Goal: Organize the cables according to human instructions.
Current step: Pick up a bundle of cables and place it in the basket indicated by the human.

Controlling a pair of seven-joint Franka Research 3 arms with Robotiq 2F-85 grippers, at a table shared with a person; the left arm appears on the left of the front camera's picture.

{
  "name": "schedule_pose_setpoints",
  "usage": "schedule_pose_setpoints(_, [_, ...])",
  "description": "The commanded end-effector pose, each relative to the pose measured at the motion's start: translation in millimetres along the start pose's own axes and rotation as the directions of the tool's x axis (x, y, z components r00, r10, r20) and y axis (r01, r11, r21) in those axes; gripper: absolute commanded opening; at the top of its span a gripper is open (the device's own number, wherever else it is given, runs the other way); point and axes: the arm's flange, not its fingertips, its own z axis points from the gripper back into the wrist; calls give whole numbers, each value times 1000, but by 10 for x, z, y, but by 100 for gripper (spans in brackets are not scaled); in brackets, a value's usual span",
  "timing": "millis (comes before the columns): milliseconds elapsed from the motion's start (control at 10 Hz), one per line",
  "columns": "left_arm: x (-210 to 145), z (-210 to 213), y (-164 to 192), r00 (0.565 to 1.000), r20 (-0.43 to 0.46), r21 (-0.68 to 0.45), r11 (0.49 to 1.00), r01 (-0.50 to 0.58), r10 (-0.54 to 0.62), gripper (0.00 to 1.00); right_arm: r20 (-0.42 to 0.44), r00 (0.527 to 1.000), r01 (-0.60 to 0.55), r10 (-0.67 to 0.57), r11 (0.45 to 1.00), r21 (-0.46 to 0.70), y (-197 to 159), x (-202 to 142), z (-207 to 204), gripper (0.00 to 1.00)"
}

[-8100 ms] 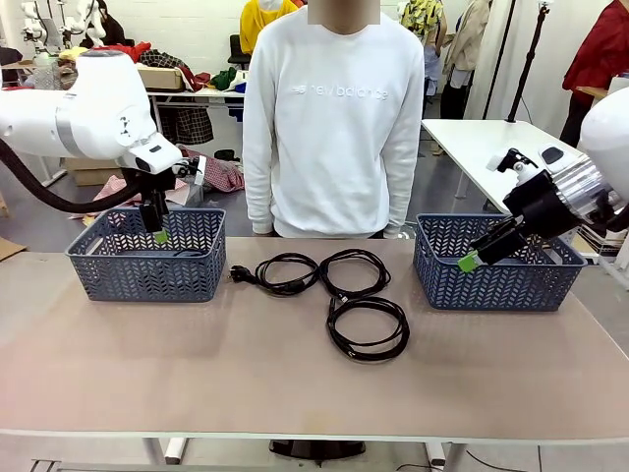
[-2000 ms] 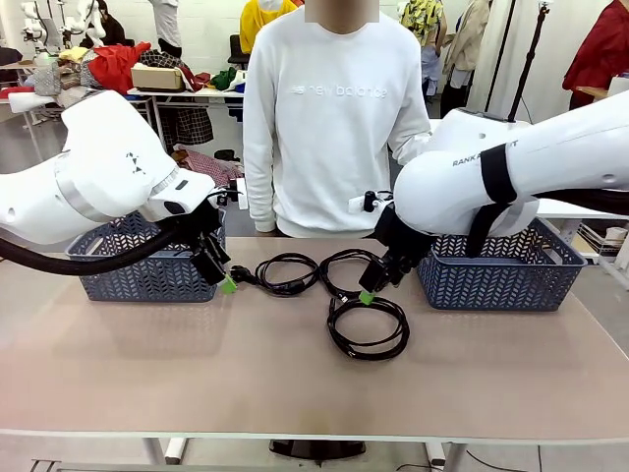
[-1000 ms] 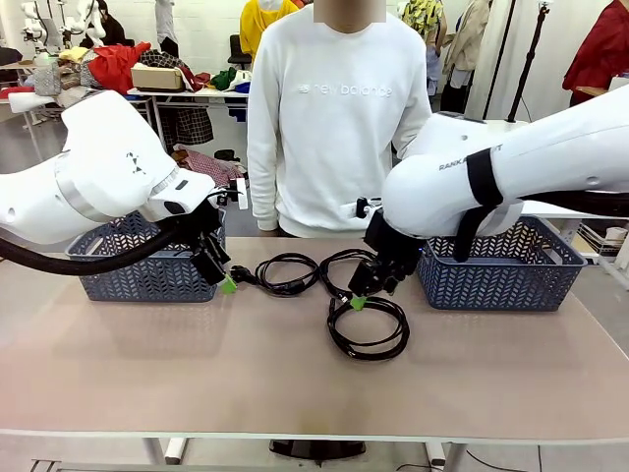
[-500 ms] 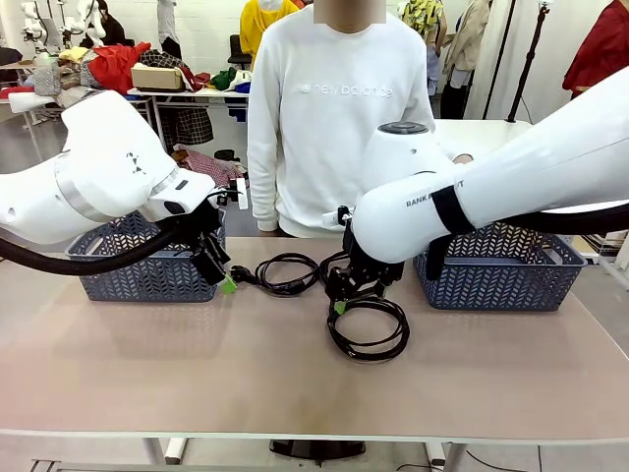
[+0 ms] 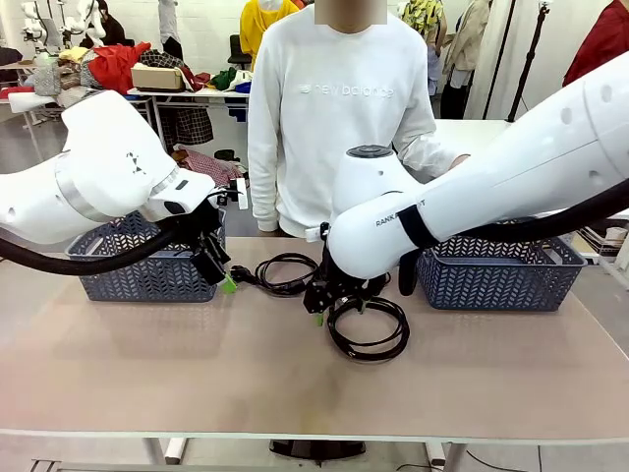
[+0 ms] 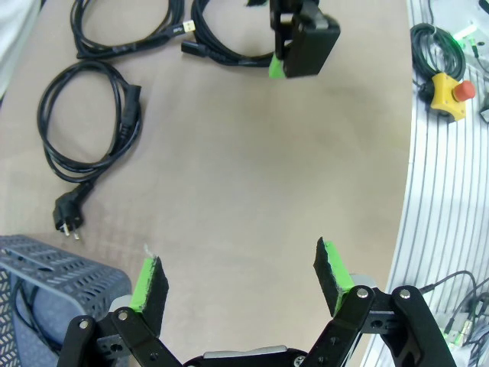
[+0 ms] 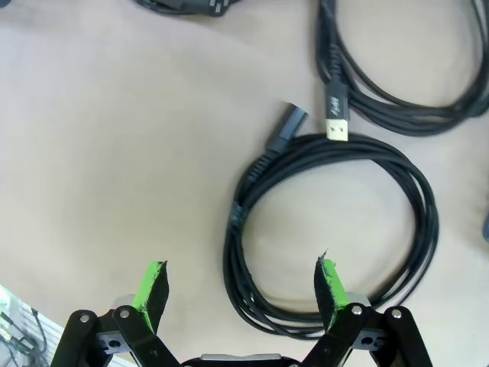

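Beneath my right gripper (image 7: pixel 241 264), jaws wide and empty, lay a thin black coiled cable; light and floppy, I judged, best pinched across its bundled strands.

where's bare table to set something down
The near half of the table is bare, from the cables to the front edge, full width. Crowded: the far strip between the left basket and right basket, where cables lie.
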Motion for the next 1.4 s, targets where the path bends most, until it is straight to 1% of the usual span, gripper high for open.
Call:
schedule_pose_setpoints(0, [-8, 12, 21, 1000, 1, 3, 1000, -3, 3, 100, 1, 1000, 5, -5, 1000, 17, 73, 87, -69, 100])
schedule_pose_setpoints(200, [-8, 12, 21, 1000, 1, 3, 1000, -3, 3, 100, -10, 1000, 25, -25, 999, -23, 81, 122, -167, 100])
schedule_pose_setpoints(700, [-8, 12, 21, 1000, 1, 3, 1000, -3, 3, 100, -42, 998, 54, -56, 998, -44, 113, 160, -328, 100])
schedule_pose_setpoints(1300, [-8, 12, 21, 1000, 1, 3, 1000, -3, 3, 100, -62, 996, 63, -67, 997, -51, 95, 152, -391, 100])
